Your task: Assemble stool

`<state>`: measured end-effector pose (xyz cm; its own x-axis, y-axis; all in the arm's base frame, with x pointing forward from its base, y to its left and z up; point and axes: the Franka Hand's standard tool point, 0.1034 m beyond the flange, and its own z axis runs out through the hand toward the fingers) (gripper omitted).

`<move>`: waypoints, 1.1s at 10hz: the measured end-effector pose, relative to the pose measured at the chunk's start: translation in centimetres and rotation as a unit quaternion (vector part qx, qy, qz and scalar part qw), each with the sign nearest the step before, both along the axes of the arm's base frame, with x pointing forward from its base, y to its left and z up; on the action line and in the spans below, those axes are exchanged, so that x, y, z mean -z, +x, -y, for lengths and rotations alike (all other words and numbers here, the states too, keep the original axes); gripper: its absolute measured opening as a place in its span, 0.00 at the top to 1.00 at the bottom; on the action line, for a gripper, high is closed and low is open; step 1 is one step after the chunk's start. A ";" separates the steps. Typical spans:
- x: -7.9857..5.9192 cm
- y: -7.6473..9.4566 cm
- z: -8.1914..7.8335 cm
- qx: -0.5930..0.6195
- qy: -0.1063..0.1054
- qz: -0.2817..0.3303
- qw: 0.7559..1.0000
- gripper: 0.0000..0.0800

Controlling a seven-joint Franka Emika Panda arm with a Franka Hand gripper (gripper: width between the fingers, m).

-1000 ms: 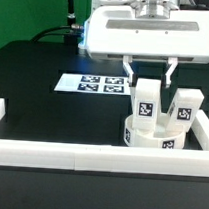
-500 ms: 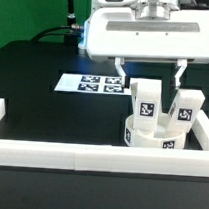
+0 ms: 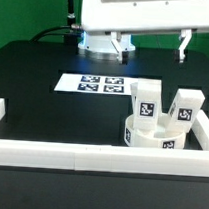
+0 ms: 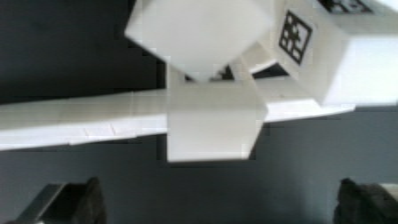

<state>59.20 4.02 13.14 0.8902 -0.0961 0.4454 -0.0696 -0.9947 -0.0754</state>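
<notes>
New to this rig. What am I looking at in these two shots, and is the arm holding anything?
It is a single robot arm with a two-finger gripper building a small white plastic stool. The wider shot comes from a fixed camera off the arm; the close, blurry shot comes from a camera on the wrist, looking down past the two dark fingertips.

On the black table sits the round seat with legs standing in it, one being the tagged leg nearest the gripper. The wrist view shows one of these legs up close. The flat sheet of black squares is the marker board, a tracking aid only. White border rails fence the area.

The gripper is open, above the parts, and holds nothing.
</notes>
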 end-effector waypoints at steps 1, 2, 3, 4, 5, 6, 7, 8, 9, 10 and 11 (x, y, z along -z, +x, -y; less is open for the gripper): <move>0.1 0.0 0.0 0.000 0.000 -0.001 1.000 0.19; 0.1 0.0 0.0 0.000 0.000 -0.001 1.000 0.19; 0.2 -0.1 0.0 -0.001 0.001 -0.007 1.000 0.19; 0.5 -0.1 0.0 -0.002 0.002 -0.012 1.000 0.19; 1.3 -0.1 0.2 -0.003 -0.003 -0.012 1.000 0.19; 2.0 -0.2 0.3 -0.011 0.002 -0.043 0.999 0.19; 1.9 0.1 0.3 -0.021 0.013 -0.081 0.996 0.19; 1.7 0.5 0.5 -0.028 0.017 -0.094 0.995 0.19; 2.0 -0.2 -0.1 -0.031 0.033 -0.144 0.989 0.19; 1.8 -0.1 -0.3 -0.036 0.041 -0.173 0.983 0.19; 1.7 0.2 -0.3 -0.036 0.043 -0.177 0.983 0.19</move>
<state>59.40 4.29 11.39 0.9937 -0.0504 0.1004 -0.0358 -0.9891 -0.1426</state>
